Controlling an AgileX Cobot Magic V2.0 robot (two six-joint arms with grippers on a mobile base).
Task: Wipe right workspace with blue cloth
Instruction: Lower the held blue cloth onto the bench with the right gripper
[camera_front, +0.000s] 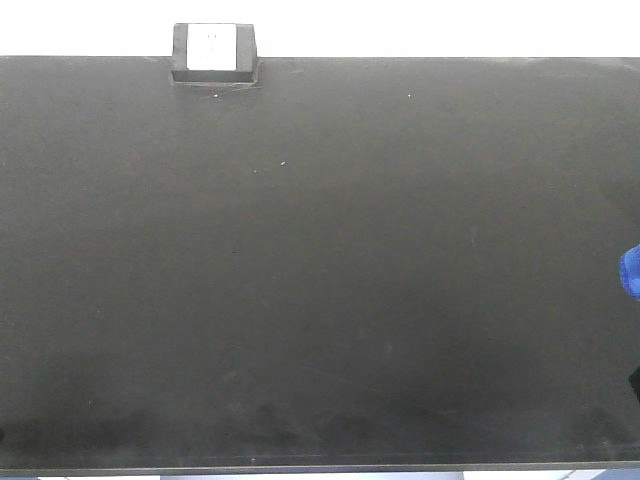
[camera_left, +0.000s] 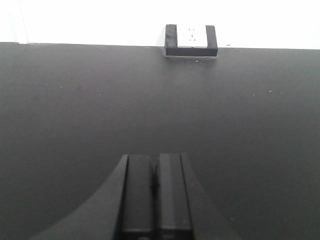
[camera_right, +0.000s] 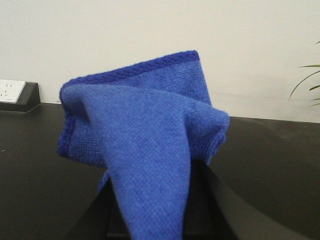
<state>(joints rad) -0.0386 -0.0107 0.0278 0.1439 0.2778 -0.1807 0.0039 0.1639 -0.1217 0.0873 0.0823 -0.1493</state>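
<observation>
Here, blue cloth (camera_right: 145, 145) gripped in right claw (camera_right: 157, 212), left claw (camera_left: 156, 187) closed.

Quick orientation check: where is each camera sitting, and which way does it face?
Exterior front: high, looking down across the right workspace to the box at its far edge; a sliver of blue cloth at the right, no arm clearly visible.
Left wrist: low over the bench, facing the back wall; left gripper shut and empty.
Right wrist: facing the same wall; right gripper holds the cloth mid-frame.
Shared: all three show the box.
</observation>
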